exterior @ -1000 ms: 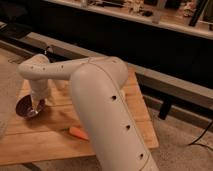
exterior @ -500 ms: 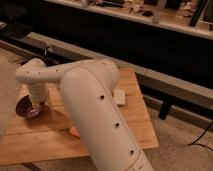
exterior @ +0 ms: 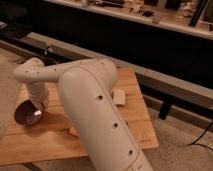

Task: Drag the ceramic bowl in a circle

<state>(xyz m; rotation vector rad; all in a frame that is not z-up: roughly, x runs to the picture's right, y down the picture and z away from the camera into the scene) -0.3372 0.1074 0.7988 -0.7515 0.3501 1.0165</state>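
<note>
A wooden table [exterior: 136,126] stands in a dim room before a long dark counter [exterior: 150,45]. The gripper [exterior: 39,105] hangs low at the table's left end, seemingly at the right rim of the ceramic bowl [exterior: 22,114]; whether it grips cannot be told. The bulky white arm [exterior: 95,110] hides most of a carrot [exterior: 73,131], and a pale block [exterior: 119,96] lies just beyond.

Surface: a pale slatted wooden top [exterior: 137,127], warmly lit.
Ground: a speckled grey floor [exterior: 182,152], with a black cable [exterior: 201,136] trailing at the right edge.
Behind: a long dark counter front [exterior: 125,40], with a pale ledge [exterior: 170,82] running along its foot.
Above: a light countertop [exterior: 170,20] carrying blurred clutter.
Light: dim, darker toward the back.
</note>
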